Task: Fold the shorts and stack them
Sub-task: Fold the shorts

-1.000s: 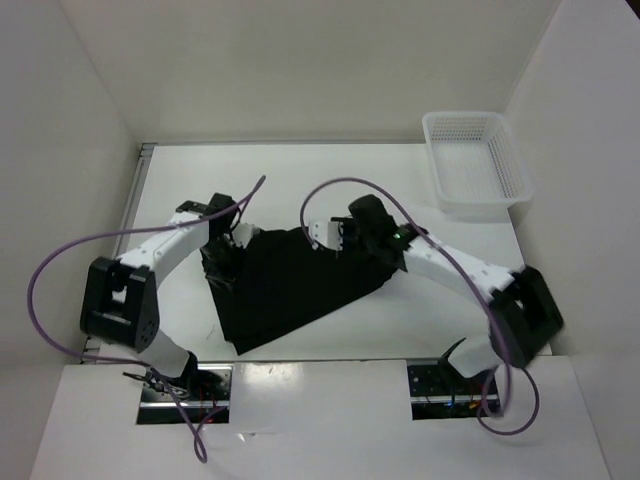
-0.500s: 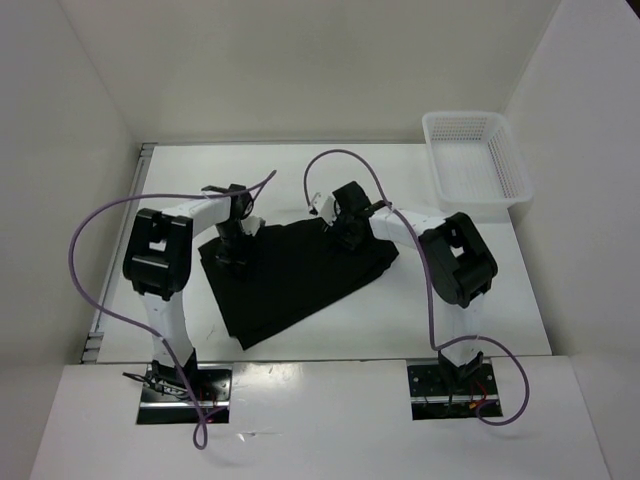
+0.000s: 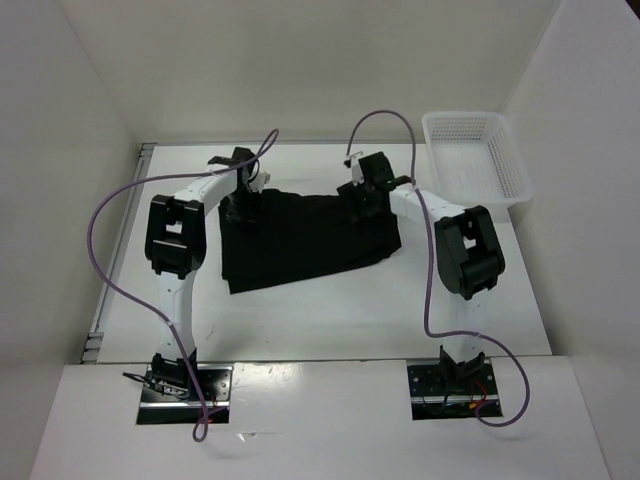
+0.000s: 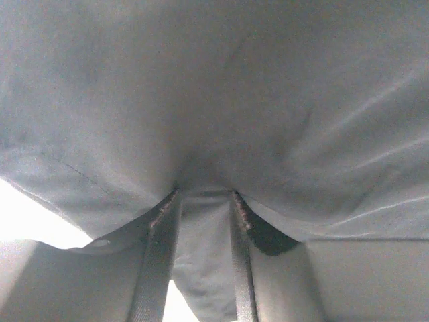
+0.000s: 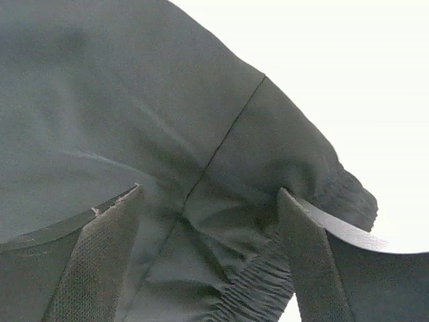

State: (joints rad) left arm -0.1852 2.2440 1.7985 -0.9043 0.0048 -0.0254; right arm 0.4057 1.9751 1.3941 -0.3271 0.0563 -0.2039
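The black shorts (image 3: 305, 240) lie spread as a wide dark patch in the middle of the table. My left gripper (image 3: 243, 203) is at their far left corner. In the left wrist view a fold of the shorts (image 4: 201, 100) runs between its narrow-set fingers (image 4: 159, 231), and the left gripper (image 4: 204, 198) is partly open around it. My right gripper (image 3: 365, 200) is at the far right corner. Its jaws stand wide apart in the right wrist view, and the right gripper (image 5: 208, 201) is open over the slack, gathered waistband (image 5: 268, 288) of the shorts (image 5: 134, 100).
A white mesh basket (image 3: 508, 170) stands at the back right corner of the table, right of the right arm. White walls close in the table at the left, back and right. Purple cables loop over both arms.
Both arms have swung toward the back of the table, dragging the shorts' far edge along. The cloth lies in a smaller patch. The right jaws have spread apart.
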